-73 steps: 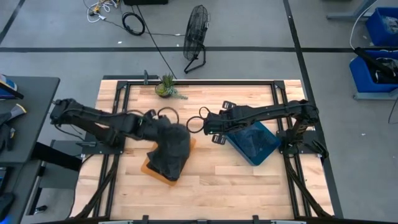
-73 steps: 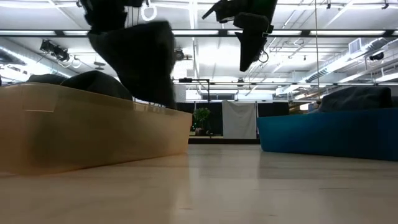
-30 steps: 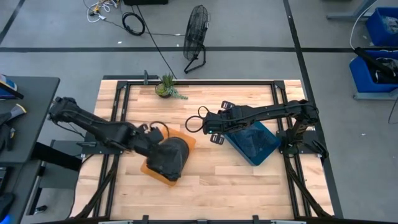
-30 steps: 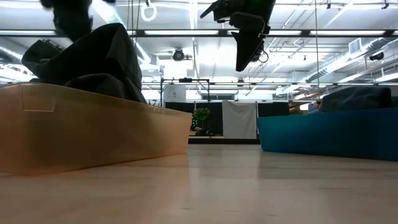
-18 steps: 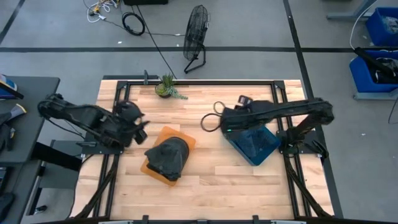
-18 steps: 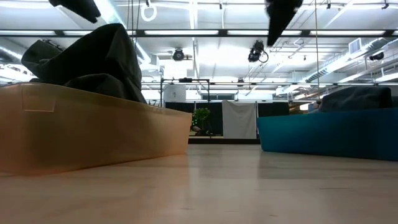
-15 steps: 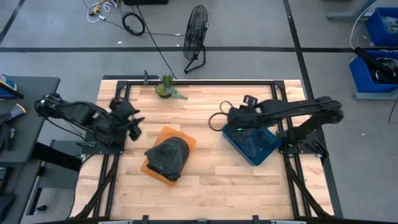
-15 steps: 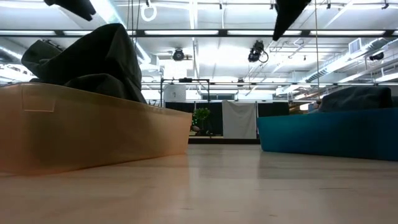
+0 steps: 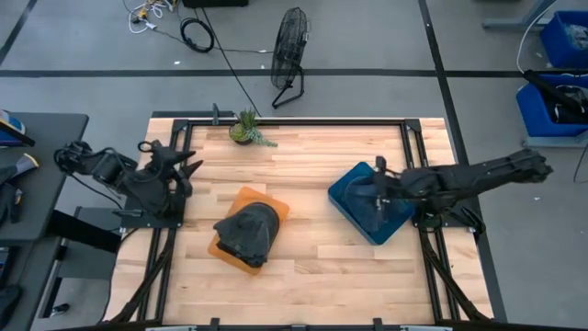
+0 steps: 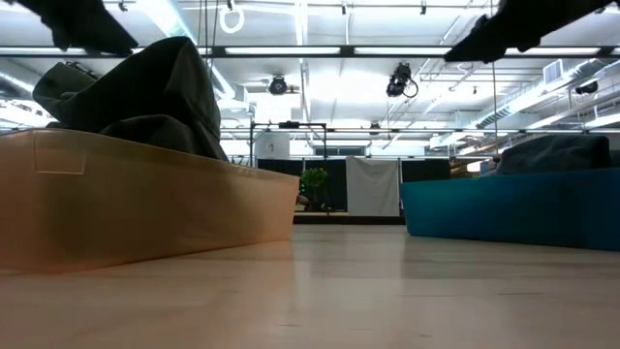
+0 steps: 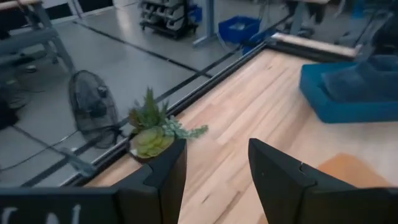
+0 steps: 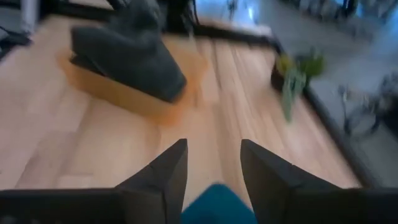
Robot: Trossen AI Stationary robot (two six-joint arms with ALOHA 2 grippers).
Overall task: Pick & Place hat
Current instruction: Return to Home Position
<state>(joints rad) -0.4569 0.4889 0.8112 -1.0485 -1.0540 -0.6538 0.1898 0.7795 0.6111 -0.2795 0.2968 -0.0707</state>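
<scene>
Within the last second the left gripper [image 9: 179, 167] is seen to have been lifted off the orange bin [image 9: 278, 207] and folded back to the 10 o'clock edge of the table [image 9: 303, 267]. The right gripper [image 9: 378, 184] has been drawn back from the table's middle to about 3 o'clock, above the blue bin [image 9: 363, 222]. In both wrist views the fingers are spread apart with nothing between them, so both tools are released and empty.

No cap is seen loose on the boards, and none is carried. The placing is therefore judged finished, with only the retreat of the arms to their rest poses left to complete.

The black caps [image 9: 246, 232] are gathered in the orange bin, at about 8 o'clock from the table's centre. From above they are seen as one dark, soft heap that covers most of the bin; only its 1 o'clock corner and a strip of its 7 o'clock edge are left bare. In the low view the heap is shown slumped and creased, raised well above the bin's wall to a blunt peak. Single caps cannot be told apart within it.
</scene>
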